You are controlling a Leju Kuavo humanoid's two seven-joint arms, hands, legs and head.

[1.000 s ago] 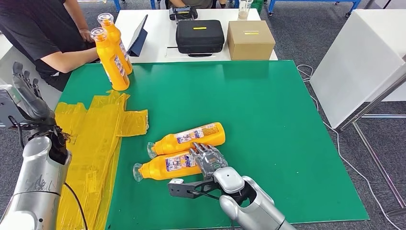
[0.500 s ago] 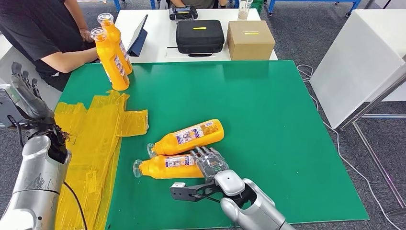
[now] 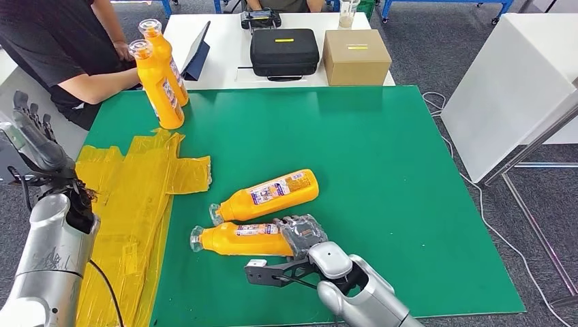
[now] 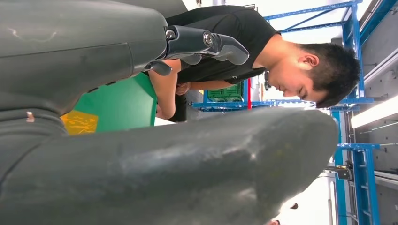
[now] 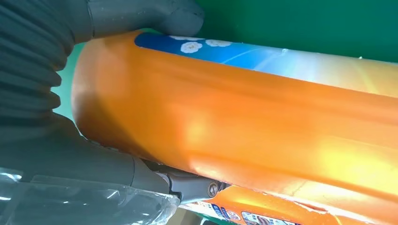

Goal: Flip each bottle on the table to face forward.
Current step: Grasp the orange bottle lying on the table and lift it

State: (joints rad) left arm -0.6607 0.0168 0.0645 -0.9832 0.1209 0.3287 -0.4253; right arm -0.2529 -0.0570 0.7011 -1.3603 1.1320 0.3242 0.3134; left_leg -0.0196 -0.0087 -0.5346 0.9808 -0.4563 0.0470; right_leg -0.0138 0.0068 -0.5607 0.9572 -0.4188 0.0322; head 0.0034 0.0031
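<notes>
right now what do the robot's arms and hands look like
Both arms are silver metal tubes with rounded joints. The left arm has a thin black cable along it, and its left hand has dark grey segmented fingers. The right hand is dark grey too, with a black bracket at the wrist.

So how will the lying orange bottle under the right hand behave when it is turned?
The near bottle lies on its side and looks rounded, so it probably rolls easily. Its glossy plastic may slip in the right hand. It seems stiff, not floppy.
</notes>
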